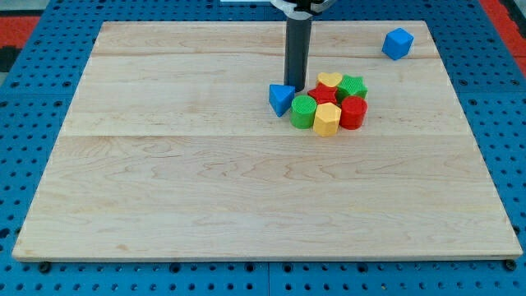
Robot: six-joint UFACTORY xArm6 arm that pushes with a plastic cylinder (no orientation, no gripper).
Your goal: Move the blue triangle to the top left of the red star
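The blue triangle (280,98) lies on the wooden board just left of a tight cluster of blocks. The red star (324,94) sits in the middle of that cluster, partly hidden by its neighbours. My tip (295,88) is at the lower end of the dark rod, touching or almost touching the triangle's upper right side, between the triangle and the cluster's top.
Around the red star are a yellow heart (329,80), a green star (352,86), a red cylinder (353,112), a yellow hexagon (326,120) and a green cylinder (302,112). A blue cube (397,43) stands alone at the view's top right. The board (164,181) lies on a blue pegboard.
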